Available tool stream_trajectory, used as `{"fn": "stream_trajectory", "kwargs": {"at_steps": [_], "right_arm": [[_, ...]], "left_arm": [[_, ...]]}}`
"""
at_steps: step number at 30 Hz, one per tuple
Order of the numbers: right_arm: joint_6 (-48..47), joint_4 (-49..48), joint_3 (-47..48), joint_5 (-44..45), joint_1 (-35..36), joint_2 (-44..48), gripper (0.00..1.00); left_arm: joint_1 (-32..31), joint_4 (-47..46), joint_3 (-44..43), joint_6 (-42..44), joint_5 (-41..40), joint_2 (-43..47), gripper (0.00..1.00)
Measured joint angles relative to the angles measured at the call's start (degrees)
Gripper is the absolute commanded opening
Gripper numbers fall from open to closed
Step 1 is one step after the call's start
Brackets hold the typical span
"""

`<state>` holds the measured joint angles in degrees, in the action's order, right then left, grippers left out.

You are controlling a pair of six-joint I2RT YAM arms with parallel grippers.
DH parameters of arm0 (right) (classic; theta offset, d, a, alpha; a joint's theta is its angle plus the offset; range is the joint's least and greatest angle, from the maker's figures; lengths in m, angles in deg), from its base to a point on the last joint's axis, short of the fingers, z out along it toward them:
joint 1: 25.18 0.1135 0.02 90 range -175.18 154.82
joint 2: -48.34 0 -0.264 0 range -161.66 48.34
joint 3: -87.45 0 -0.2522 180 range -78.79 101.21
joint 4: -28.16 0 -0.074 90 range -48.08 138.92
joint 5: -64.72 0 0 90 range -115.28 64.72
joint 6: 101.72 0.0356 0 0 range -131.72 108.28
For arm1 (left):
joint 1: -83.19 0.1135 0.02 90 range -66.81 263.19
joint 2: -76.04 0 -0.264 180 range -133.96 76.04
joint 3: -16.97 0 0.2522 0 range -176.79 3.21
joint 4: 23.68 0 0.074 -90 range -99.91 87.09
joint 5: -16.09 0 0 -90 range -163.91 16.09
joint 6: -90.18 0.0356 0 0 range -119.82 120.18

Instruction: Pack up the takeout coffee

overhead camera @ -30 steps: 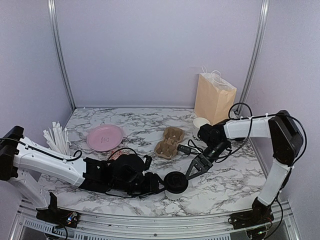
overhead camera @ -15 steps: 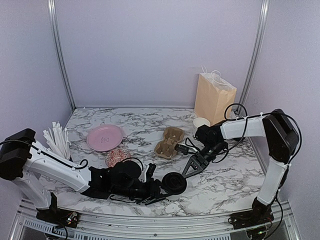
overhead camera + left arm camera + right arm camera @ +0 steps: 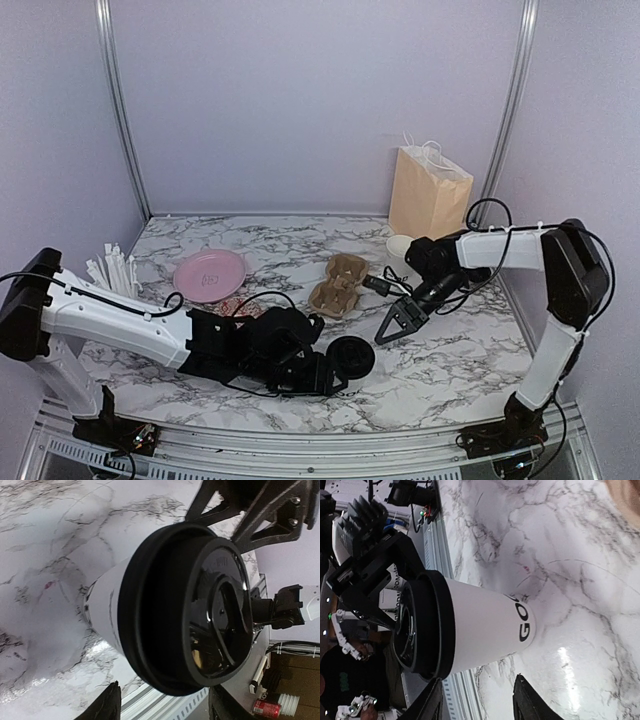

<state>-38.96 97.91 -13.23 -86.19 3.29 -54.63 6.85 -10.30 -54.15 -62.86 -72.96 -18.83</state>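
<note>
Item: takeout coffee cup (image 3: 352, 357), white tapered paper, standing upright on the marble table (image 3: 470, 370) near its front edge. A round black lid (image 3: 200, 615) is seated on top, and black lettering (image 3: 525, 625) beginning "GO" runs low on the wall. Position: between the two claws, just ahead of the tips of each. Left claw (image 3: 322, 368): fingers spread, low over the table, pointed at the cup from its left. The wrist view shows both fingertips (image 3: 107, 705) set apart at the frame's lower edge, with the lid filling the space ahead. Whether they touch the cup cannot be told. Right claw (image 3: 388, 335): fingers spread in a V, angled down toward the cup from its right, tips just beside the lid's rim. Contact cannot be told, and nothing is pinched. Past the right claw, on its left: brown moulded-pulp cup tray (image 3: 338, 282), lying flat. Behind the right claw's wrist: a second white paper cup (image 3: 402, 245), standing just in front of a tan paper bag (image 3: 428, 195) with white handles, upright at the back right corner. Well behind the left claw, beyond its arm: pink plate (image 3: 208, 275), flat. Near the plate, at the table's left edge: a bundle of white straws (image 3: 115, 272), standing on end.
</note>
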Motion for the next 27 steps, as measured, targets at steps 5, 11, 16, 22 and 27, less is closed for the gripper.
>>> {"fn": "stream_trajectory", "kwargs": {"at_steps": [5, 11, 16, 22, 27], "right_arm": [[-2.19, 0.42, 0.28, 5.31, -2.49, 5.42, 0.55], [-8.61, -0.63, 1.46, 9.01, -2.1, 16.04, 0.68], [-14.56, -7.37, 0.26, 12.98, 2.34, 25.59, 0.82], [-17.86, -13.57, -0.76, 16.63, 12.94, 27.85, 0.94], [-19.1, -13.6, -0.42, 18.49, 16.39, 22.23, 0.94]], "left_arm": [[0.33, 14.71, -5.29, 6.4, 1.31, 0.83, 0.69], [0.55, 30.49, -18.6, 17.73, -1.7, 2.97, 0.79], [3.39, 35.56, -26.01, 26.82, -14.05, 6.8, 0.97], [10.97, 34.51, -27.39, 30.47, -28.26, 9.14, 0.99], [12.33, 32.7, -26.01, 31.52, -32.2, 9.16, 0.99]]}}
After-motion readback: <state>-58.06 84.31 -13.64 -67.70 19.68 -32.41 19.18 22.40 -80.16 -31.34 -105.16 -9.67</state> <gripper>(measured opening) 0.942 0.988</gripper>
